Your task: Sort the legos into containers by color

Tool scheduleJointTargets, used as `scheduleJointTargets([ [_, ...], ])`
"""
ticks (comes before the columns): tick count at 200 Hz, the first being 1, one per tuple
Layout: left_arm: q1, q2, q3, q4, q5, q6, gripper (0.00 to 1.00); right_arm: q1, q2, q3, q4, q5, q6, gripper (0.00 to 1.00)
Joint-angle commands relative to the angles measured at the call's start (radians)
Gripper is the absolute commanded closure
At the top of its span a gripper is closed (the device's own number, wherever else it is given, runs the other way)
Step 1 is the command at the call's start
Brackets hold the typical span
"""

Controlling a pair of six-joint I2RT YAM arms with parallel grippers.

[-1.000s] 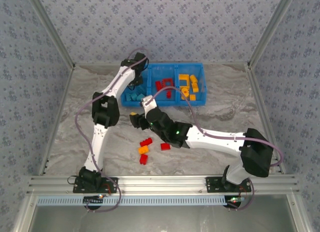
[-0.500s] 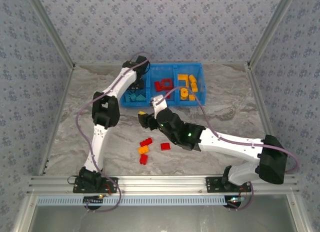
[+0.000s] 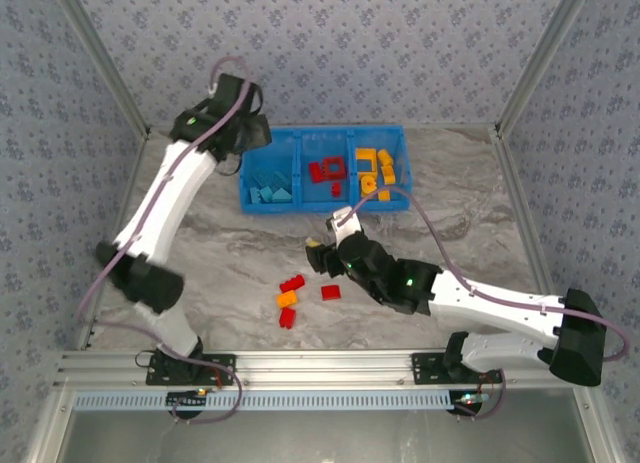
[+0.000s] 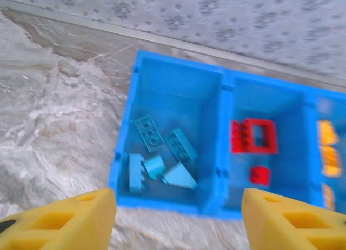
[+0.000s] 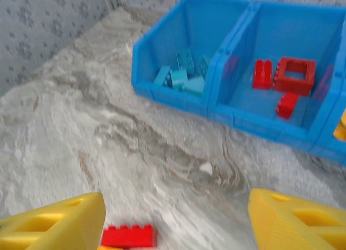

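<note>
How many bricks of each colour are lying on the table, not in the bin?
red bricks: 3
orange bricks: 1
Total: 4

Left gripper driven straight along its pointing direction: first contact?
Likely the bright blue three-compartment plastic bin, at the end compartment holding light blue plastic bricks; nothing nearer shows, though depth is unclear.
</note>
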Motion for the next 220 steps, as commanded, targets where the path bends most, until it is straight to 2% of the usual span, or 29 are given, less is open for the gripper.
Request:
scheduleJointTargets([
  [1, -0.019, -0.173, -0.192, 0.057, 0.173, 0.040, 0.31, 0.015, -0.028, -0.016, -0.115, 0.038, 0.044, 0.28],
  [45, -0.035, -0.528, -0.546, 0.045, 0.395, 0.031, 0.25, 0.016, -0.101, -0.012, -0.273, 0.071, 0.048, 0.28],
  [79, -0.041, -0.698, -0.718, 0.052, 0.547, 0.009, 0.24, 0.014, -0.152, 0.003, -0.391, 0.100, 0.067, 0.28],
  [106, -0.043, -0.756, -0.769, 0.029, 0.573, -0.002, 0.24, 0.014, -0.172, -0.008, -0.417, 0.056, 0.049, 0.28],
  [135, -0.044, -0.776, -0.807, 0.039, 0.626, -0.005, 0.24, 0.006, -0.131, -0.020, -0.437, -0.133, -0.030, 0.23],
  [154, -0.044, -0.784, -0.844, 0.071, 0.691, 0.001, 0.24, 0.002, -0.049, -0.006, -0.475, -0.227, -0.097, 0.21],
  [183, -0.044, -0.814, -0.901, 0.102, 0.760, 0.000, 0.24, -0.007, 0.080, 0.042, -0.546, -0.248, -0.198, 0.17],
  [220, -0.044, -0.855, -0.942, 0.083, 0.772, -0.006, 0.24, -0.080, 0.241, 0.119, -0.560, -0.329, -0.302, 0.15],
])
